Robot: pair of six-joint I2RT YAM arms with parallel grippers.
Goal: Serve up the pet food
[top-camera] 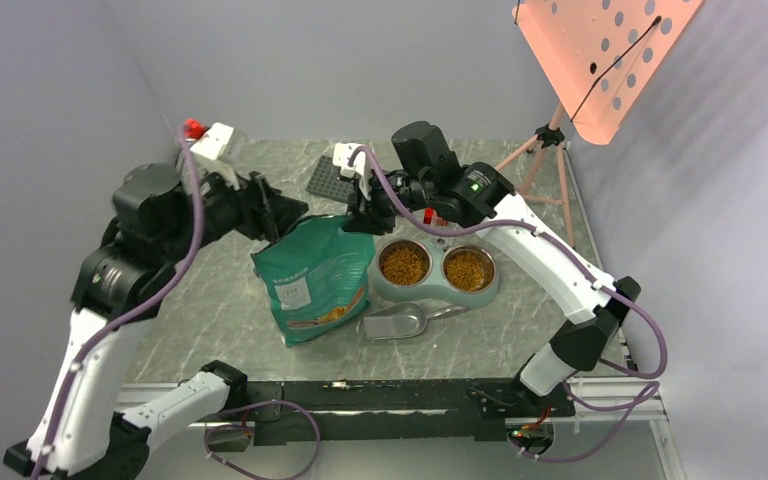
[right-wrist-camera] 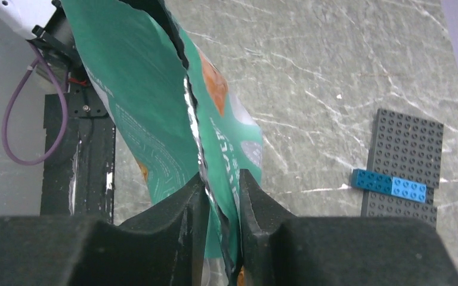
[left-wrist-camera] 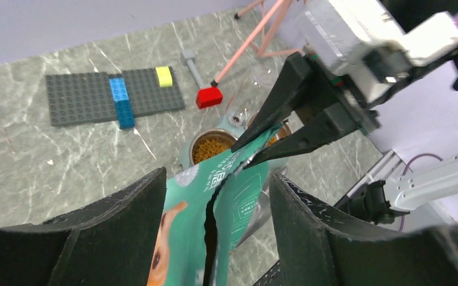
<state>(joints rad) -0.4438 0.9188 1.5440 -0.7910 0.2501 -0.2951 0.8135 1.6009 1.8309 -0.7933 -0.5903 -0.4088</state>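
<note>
We log: right claw (right-wrist-camera: 219,182) opens slightly around pouch (top-camera: 315,275) rim; left claw (left-wrist-camera: 216,179) gapes around pouch top; pet food (top-camera: 405,264) lies in bowl dish (top-camera: 436,293) beside right claw.

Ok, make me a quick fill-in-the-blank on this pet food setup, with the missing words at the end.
1. The right pincer is slightly parted around the top edge of the teal ___.
2. The left pincer stands ___ around that same top edge.
3. Both bowls of the twin dish hold ___.
4. On the grey stud plate sit a blue brick and a ___ one.
Missing words: pouch; open; kibble; yellow.
</note>
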